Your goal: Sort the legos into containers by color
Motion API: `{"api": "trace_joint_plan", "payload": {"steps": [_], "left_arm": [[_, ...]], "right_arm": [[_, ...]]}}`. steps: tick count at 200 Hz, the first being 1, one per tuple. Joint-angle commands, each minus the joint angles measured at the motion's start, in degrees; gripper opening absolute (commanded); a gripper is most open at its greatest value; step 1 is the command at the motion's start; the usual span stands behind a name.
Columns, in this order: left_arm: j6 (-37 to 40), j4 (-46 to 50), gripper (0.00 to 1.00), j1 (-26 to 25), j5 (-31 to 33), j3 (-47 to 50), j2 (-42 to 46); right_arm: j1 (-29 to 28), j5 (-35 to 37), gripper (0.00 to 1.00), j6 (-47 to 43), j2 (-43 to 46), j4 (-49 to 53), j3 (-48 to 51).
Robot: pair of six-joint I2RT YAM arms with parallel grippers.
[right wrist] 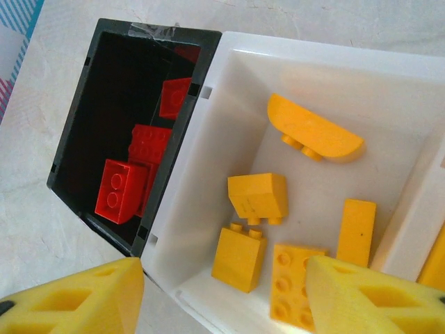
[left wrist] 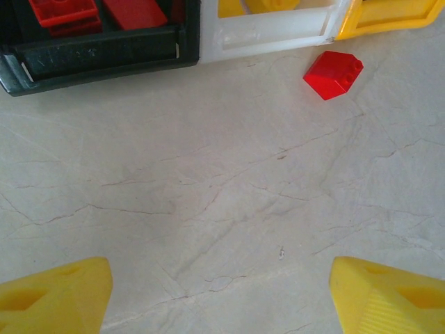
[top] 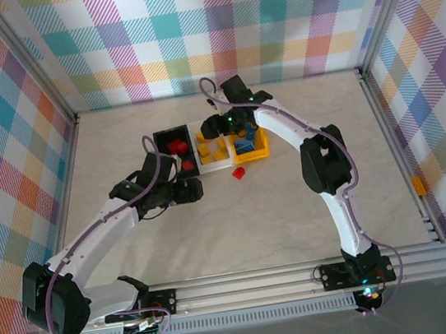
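well, three containers stand in a row touching side to side: a black bin point(top: 170, 134) on the left, a white bin point(top: 215, 165) in the middle and an orange-yellow bin point(top: 264, 149) on the right. from the right wrist camera the black bin holds at least three red legos point(right wrist: 115, 189), some lying over one another so the full count is hard to tell. the white bin holds five yellow legos point(right wrist: 258, 197) that can be counted: a curved piece, a sloped one, a small block, a studded plate and an upright bar. from above, the orange-yellow bin holds blue legos point(top: 245, 144), too small to count. one red brick point(left wrist: 334, 74) lies alone on the marble table point(left wrist: 222, 188), just near of where the white and orange-yellow bins meet. the left gripper point(left wrist: 221, 292) hangs low over bare table near of the bins, its two yellow fingers point(left wrist: 55, 296) spread wide with nothing between them. the right gripper point(right wrist: 222, 282) hangs above the white bin, its fingers point(right wrist: 368, 292) also spread and holding nothing.
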State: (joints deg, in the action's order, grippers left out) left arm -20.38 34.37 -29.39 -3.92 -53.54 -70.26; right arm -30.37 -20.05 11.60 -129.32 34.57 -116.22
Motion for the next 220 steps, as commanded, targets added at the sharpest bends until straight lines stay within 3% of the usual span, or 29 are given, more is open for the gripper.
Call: {"api": "trace_joint_plan", "payload": {"steps": [1, 55, 100, 164, 220], "left_arm": [[-1.6, 0.0, 0.82, 0.4, -1.4, 0.4, 1.2], [-2.2, -0.6, 0.85, 0.5, -1.5, 2.1, 3.2], [-4.5, -3.7, 0.9, 1.0, -3.0, 5.5, 4.5], [-7.7, -4.4, 0.95, 1.8, -4.8, 8.4, 9.1], [-7.0, -2.2, 0.99, 3.2, -4.7, 9.9, 12.4]], "right_arm": [[-0.9, 1.0, 0.66, -0.5, 5.8, -0.4, 3.4], [-1.3, 8.9, 0.79, -1.6, 28.1, -5.2, 30.5], [-2.5, 13.7, 0.84, -0.5, 38.6, -4.4, 48.3], [-8.6, 19.4, 0.86, -0.3, 35.4, -7.2, 53.9], [-10.4, 22.0, 0.86, -2.4, 26.9, -8.2, 48.1]]}}
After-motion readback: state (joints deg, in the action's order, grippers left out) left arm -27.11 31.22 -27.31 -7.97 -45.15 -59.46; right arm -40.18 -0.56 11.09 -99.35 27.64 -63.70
